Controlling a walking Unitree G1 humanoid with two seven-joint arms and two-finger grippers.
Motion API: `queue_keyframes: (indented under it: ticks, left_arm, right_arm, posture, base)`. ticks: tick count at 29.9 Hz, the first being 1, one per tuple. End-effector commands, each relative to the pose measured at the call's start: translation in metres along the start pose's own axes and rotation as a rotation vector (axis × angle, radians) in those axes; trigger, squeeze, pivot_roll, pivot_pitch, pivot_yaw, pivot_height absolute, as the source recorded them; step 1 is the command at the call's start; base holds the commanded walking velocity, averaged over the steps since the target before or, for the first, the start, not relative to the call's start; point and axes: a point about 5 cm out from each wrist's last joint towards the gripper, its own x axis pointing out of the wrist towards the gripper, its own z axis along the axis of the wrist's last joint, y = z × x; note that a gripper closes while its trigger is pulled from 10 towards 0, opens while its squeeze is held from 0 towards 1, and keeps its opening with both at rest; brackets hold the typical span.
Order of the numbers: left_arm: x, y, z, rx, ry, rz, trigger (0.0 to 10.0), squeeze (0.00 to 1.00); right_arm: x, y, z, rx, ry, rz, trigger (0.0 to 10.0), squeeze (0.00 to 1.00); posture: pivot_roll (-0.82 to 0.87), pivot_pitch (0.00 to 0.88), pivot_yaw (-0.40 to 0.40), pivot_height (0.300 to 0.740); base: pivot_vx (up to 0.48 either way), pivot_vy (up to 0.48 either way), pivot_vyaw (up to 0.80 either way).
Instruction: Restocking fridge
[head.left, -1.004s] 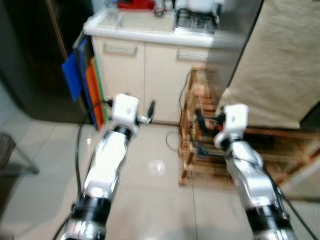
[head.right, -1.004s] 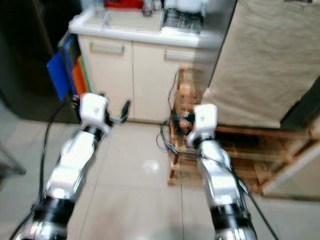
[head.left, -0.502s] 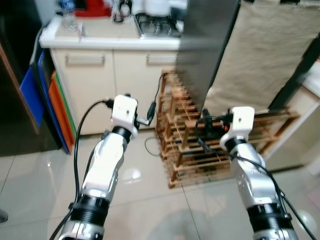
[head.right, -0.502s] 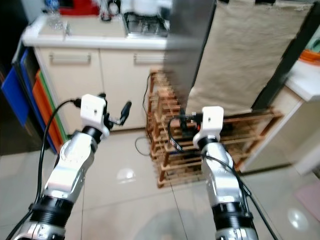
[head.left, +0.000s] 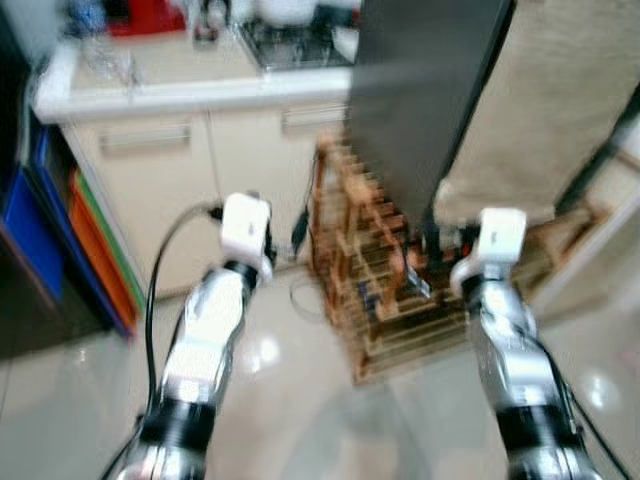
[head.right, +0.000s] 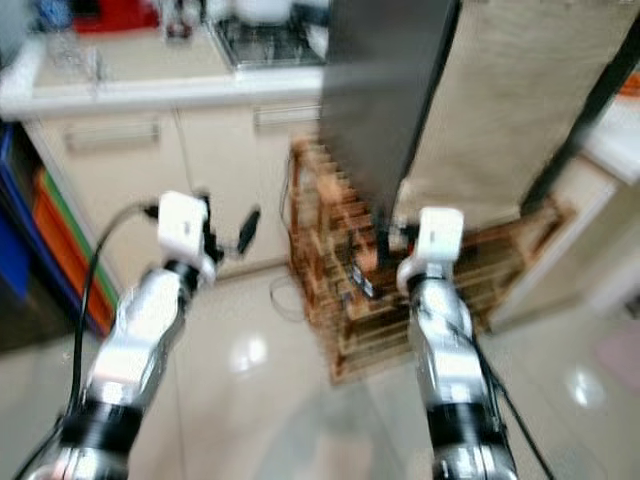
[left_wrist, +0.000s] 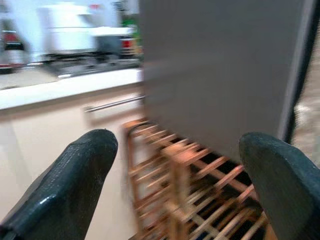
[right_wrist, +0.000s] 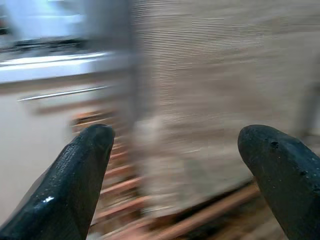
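Wooden rack (head.left: 385, 290) and grey fridge (head.left: 420, 95) lay ahead; left gripper (left_wrist: 175, 185) and right gripper (right_wrist: 175, 175) were spread, empty, approach step unfinished.

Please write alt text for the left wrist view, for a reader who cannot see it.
The left gripper is open and empty, its two black fingers spread wide before a wooden slatted rack on the floor. A large dark grey panel rises above the rack, with a cream cabinet and countertop beside it; the picture is blurred.
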Motion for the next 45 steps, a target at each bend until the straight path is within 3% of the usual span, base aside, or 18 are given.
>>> queue_keyframes:
  ticks: [1,7,14,16,22,27,36,45]
  left_arm:
    - [0.004,-0.006,-0.002,-0.023,0.025,-0.019,10.0,0.0]
    - [0.007,-0.01,-0.003,-0.012,0.032,-0.073,10.0,0.0]
    - [0.01,-0.01,-0.009,0.03,0.084,-0.07,10.0,0.0]
    - [0.01,-0.014,-0.007,-0.028,0.067,-0.109,10.0,0.0]
    - [0.008,-0.018,-0.008,-0.019,0.068,-0.118,10.0,0.0]
    - [0.007,-0.019,-0.004,-0.06,0.04,-0.143,10.0,0.0]
    - [0.008,-0.016,0.002,-0.067,0.002,-0.12,10.0,0.0]
    - [0.013,-0.005,0.006,-0.073,-0.006,-0.001,10.0,0.0]
  right_arm:
    - [-0.009,-0.019,-0.005,-0.031,0.007,-0.082,10.0,0.0]
    - [-0.024,-0.018,-0.015,-0.049,0.03,-0.085,10.0,0.0]
    - [-0.024,-0.016,-0.014,-0.051,0.022,-0.097,10.0,0.0]
    - [-0.023,-0.016,-0.012,-0.052,0.015,-0.096,10.0,0.0]
    - [-0.021,-0.014,-0.01,-0.054,0.009,-0.086,10.0,0.0]
    - [-0.019,-0.012,-0.009,-0.052,0.005,-0.079,10.0,0.0]
    - [-0.015,-0.01,-0.005,-0.089,-0.02,-0.072,10.0,0.0]
    - [-0.012,-0.009,-0.005,-0.114,-0.02,-0.053,10.0,0.0]
  posture:
    - [0.01,0.0,-0.042,0.74]
    - [0.0,0.0,-0.029,0.74]
    - [-0.01,0.0,-0.026,0.74]
    - [-0.01,0.0,-0.03,0.74]
    - [0.0,0.0,-0.034,0.74]
    - [0.0,0.0,-0.035,0.74]
    - [0.0,0.0,-0.036,0.74]
    - [0.0,0.0,-0.041,0.74]
  base:
    - [0.386,0.285,-0.63]
    - [0.322,0.237,-0.63]
    - [0.0,0.0,-0.62]
    - [0.0,0.0,-0.62]
    - [0.0,0.0,-0.61]
    - [0.0,0.0,-0.61]
    - [0.309,0.0,-0.6]
    - [0.0,0.0,0.0]
